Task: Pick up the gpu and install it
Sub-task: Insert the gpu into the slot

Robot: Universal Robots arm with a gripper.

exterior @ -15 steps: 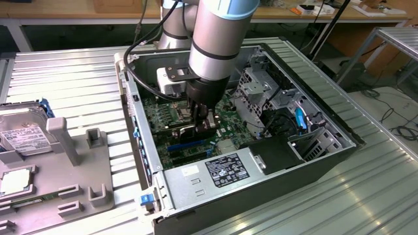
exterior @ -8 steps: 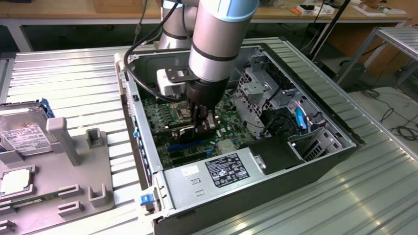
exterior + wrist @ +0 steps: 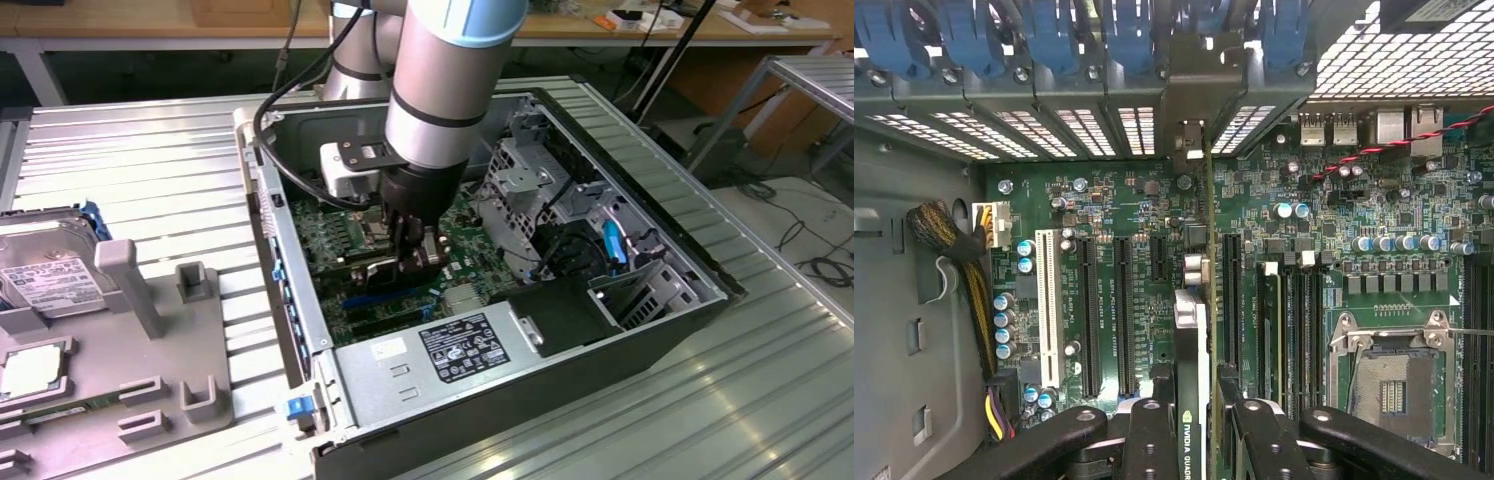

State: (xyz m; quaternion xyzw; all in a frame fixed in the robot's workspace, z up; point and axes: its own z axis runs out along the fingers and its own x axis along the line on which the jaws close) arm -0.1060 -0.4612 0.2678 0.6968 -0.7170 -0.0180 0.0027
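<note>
Deep inside the open black computer case [image 3: 694,300], the black two-fingered gripper [image 3: 411,262] on the silver arm [image 3: 447,70] is lowered over the green motherboard [image 3: 334,235]. In the wrist view, the gripper [image 3: 1199,425] is seen clamped on the thin dark gpu card [image 3: 1194,330], which is held edge-on between the black fingers [image 3: 1149,440]; a green-and-white maker's label is carried on the card near the grip. The card is stood upright above the motherboard [image 3: 1354,200], and its far end is reached up to the slotted metal rear wall of the case [image 3: 1054,125], where a dark bracket piece is met among the blue plastic latches [image 3: 974,30]. It is lined up with the gap between two long black expansion slots [image 3: 1122,310]; whether its lower edge is seated in a slot cannot be told. A white slot [image 3: 1046,305] is set farther from the card, beyond the black ones, and the empty silver processor socket [image 3: 1394,370] lies on the opposite side of the card.

Relative to the case in the exterior view, a grey power supply with a black label [image 3: 447,350] is fitted at its near corner, just beside the gripper. Outside the case, toward the exterior view's left, a grey moulded holder tray [image 3: 147,310] is placed on the ribbed metal table [image 3: 134,150], with a silver hard drive [image 3: 40,260] lying flat in it.
</note>
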